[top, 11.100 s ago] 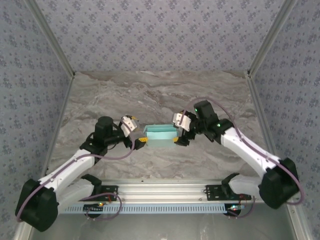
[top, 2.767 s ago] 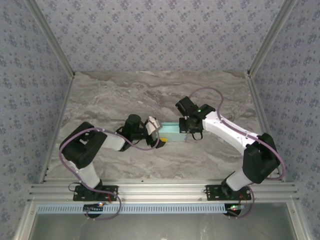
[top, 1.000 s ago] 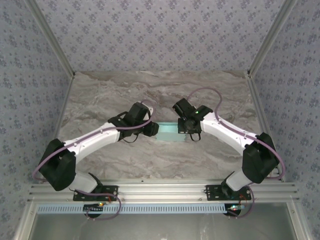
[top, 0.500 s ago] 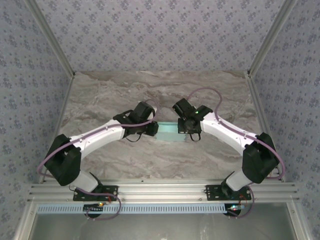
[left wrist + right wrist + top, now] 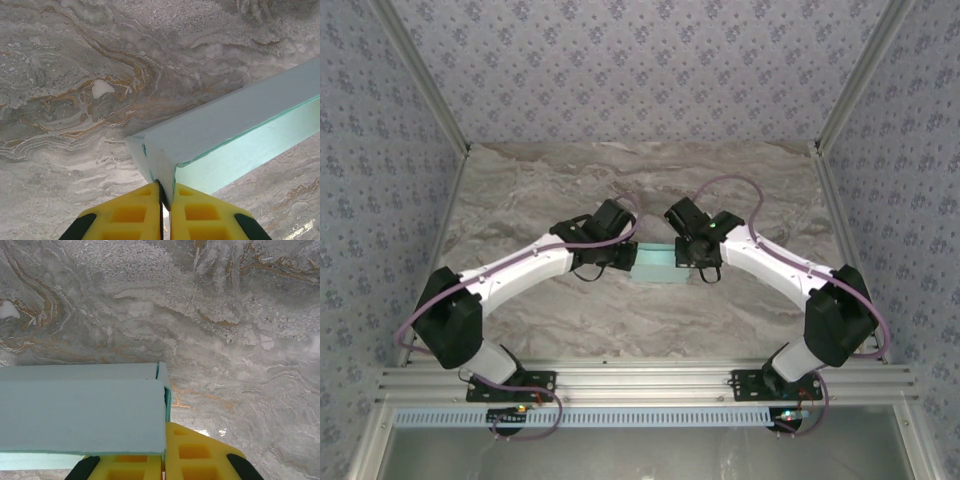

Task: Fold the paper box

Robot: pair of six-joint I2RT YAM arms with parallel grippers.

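Observation:
The paper box (image 5: 658, 263) is light aqua card, partly folded, lying on the marble table between the two arms. My left gripper (image 5: 626, 257) is at its left end. In the left wrist view the yellow fingers (image 5: 125, 219) are shut on the box's thin end wall (image 5: 161, 165), and the long side (image 5: 240, 115) runs off to the right. My right gripper (image 5: 693, 253) is at the right end. In the right wrist view its gripper (image 5: 164, 460) pinches the end wall's edge, and a flat flap of the box (image 5: 80, 415) lies over the left finger.
The grey-brown marble table (image 5: 620, 190) stretches around the box. Patterned walls (image 5: 640, 60) close in the back and both sides. The metal rail (image 5: 640, 385) with the arm bases runs along the near edge.
Over the last second the left arm slid a little right onto the box's left end and its jaws closed on the end wall. The right arm and the box stayed put.

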